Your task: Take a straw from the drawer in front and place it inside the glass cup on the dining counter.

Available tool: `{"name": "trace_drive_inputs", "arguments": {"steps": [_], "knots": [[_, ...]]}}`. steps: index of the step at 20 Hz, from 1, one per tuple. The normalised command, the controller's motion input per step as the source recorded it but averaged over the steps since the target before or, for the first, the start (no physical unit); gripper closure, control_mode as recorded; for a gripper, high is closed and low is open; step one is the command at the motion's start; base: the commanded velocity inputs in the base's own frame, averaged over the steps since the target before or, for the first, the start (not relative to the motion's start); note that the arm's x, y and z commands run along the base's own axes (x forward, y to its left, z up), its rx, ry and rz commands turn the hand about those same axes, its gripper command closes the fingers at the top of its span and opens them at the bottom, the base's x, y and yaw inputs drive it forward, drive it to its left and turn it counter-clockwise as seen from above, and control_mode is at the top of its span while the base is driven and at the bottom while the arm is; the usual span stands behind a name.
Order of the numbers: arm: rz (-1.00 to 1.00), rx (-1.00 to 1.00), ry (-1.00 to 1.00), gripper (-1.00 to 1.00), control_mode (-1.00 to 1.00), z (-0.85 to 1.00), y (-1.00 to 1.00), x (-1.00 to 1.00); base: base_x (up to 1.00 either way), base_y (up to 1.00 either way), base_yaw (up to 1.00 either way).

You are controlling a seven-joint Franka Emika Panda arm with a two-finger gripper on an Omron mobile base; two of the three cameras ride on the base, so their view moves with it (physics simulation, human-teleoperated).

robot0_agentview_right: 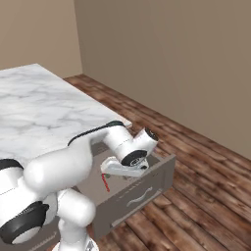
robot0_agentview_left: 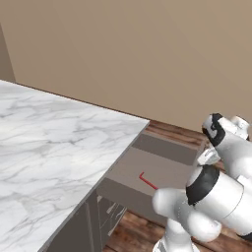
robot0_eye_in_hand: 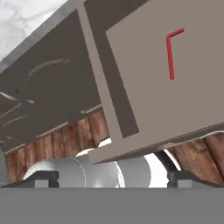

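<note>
The drawer (robot0_agentview_right: pixel 142 188) is pulled out and the straw (robot0_eye_in_hand: pixel 171 52) is seen lying flat on its grey floor, bent at 1 end. The step in hand looks like the reach for the straw, which is not yet gripped. The tool (robot0_eye_in_hand: pixel 113 178) is spread wide with nothing held, well apart from the straw. Next, it likely has to be brought down over the thin stick and pinched shut. In the left base view part of the straw is hidden behind the arm. The white table (robot0_agentview_left: pixel 49 147) is cut off.
</note>
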Motion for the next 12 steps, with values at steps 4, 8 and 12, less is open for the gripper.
{"name": "trace_drive_inputs", "arguments": {"steps": [4, 8, 12], "knots": [[0.0, -0.21, 0.42, -1.0, -1.0, -0.27, 0.51, 0.73, 0.0, 0.0, 0.0], [0.0, -0.11, 0.36, -1.0, -1.0, -0.49, 0.47, 0.82, 0.0, 0.0, 0.0], [0.0, -0.14, 0.07, -1.0, -1.0, -0.38, 0.38, 0.78, 0.0, 0.0, 0.0]]}}
